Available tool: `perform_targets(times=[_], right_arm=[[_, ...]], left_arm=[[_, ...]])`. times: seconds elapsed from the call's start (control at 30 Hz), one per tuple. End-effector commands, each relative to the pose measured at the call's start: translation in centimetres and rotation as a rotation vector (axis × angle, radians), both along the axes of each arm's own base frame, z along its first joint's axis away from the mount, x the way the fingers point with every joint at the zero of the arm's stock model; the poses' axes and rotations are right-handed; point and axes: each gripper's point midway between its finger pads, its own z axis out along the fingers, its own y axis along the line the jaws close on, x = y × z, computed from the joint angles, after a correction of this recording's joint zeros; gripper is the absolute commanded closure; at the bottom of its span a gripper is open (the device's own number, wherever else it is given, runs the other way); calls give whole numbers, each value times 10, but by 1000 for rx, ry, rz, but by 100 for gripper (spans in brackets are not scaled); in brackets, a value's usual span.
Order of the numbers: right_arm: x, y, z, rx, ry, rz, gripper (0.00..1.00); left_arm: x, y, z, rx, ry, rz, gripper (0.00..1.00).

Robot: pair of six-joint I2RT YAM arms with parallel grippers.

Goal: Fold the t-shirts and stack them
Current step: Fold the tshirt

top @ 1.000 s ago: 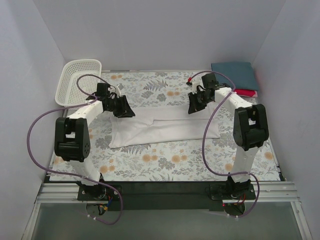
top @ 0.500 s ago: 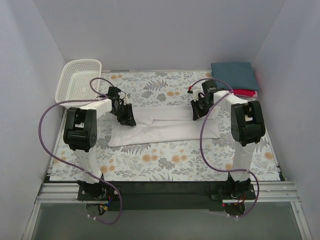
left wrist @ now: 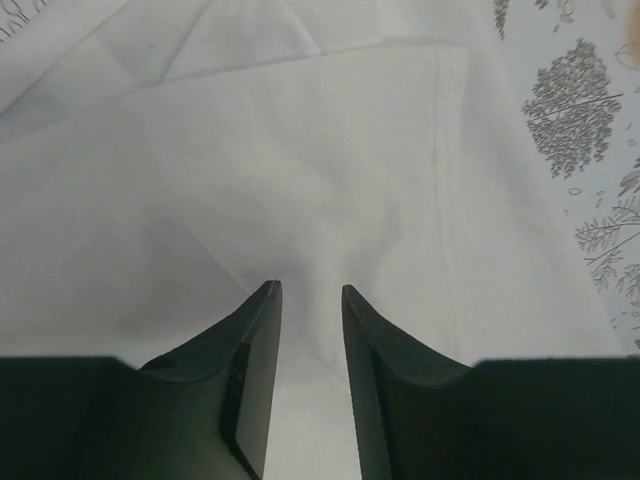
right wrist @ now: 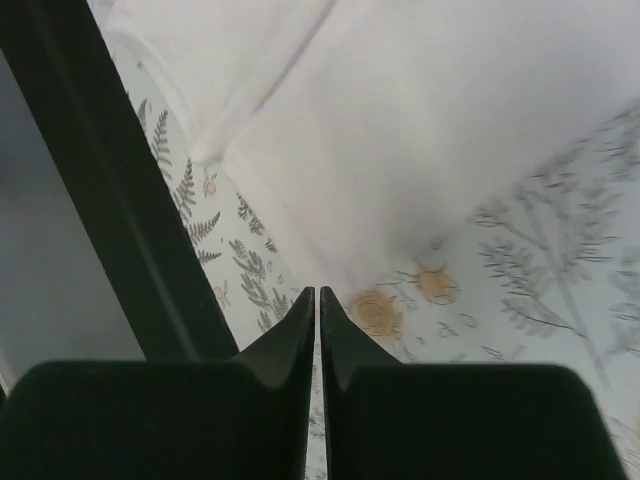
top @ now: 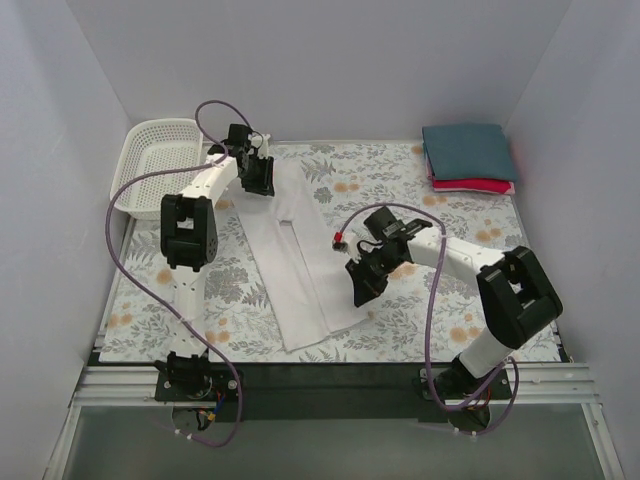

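Note:
The white t-shirt (top: 300,270) lies as a long narrow strip running diagonally from the far left to the near middle of the table. My left gripper (top: 258,185) is at its far end; in the left wrist view (left wrist: 310,290) the jaws are partly open over the white cloth (left wrist: 300,150), with creases running into the gap. My right gripper (top: 360,290) is at the strip's right edge near the front. In the right wrist view (right wrist: 318,292) the jaws are shut on a point of the shirt's edge (right wrist: 420,120). The folded dark teal shirt (top: 468,150) lies on the folded red shirt (top: 490,186) at the far right.
A white mesh basket (top: 155,160) stands at the far left corner, close to the left arm. The floral table cloth (top: 400,170) covers the table. The black front edge of the table (right wrist: 110,200) is near my right gripper.
Both grippers have swung the white shirt round from lying crosswise to lying diagonally front to back. The left gripper moved to the far left and the right gripper came toward the near middle.

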Motion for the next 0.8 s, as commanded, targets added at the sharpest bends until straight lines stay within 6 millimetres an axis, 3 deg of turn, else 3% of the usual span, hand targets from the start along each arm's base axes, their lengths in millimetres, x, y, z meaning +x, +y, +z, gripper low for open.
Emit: perform_targets(times=[0.0,0.07,0.1,0.13,0.2,0.23,0.27,0.37,0.5,0.67,0.77], right_arm=[[51,3,53,112,-159,-89,90],[69,1,56,87,-215,-103,89],[72,2,54,79,-221,-100,89],[77,4,52,74,-228,-100,90],[88,10,42,53,-211,-111,91],[92,13,38,48,-212,-111,92],[95,15,25,25,-179,-124,94],[109,29,20,41,-151,-151,97],[118,39,22,66,-151,-181,97],[111,35,15,68,-136,-194,97],[109,33,16,63,-137,-200,97]], left_arm=[[9,3,99,-5,-205,-23,68],[-7,2,92,-22,-173,-15,68],[-15,1,102,-42,-175,-2,68],[-30,1,85,-47,-122,5,68],[-39,2,85,-58,-118,29,69],[-51,3,68,-62,-65,49,70],[-54,4,65,-61,-58,57,71],[-66,7,46,-50,-10,65,74],[-63,8,30,-35,-1,67,73],[-39,11,22,-2,-13,78,72],[-35,9,-3,15,28,63,71]])
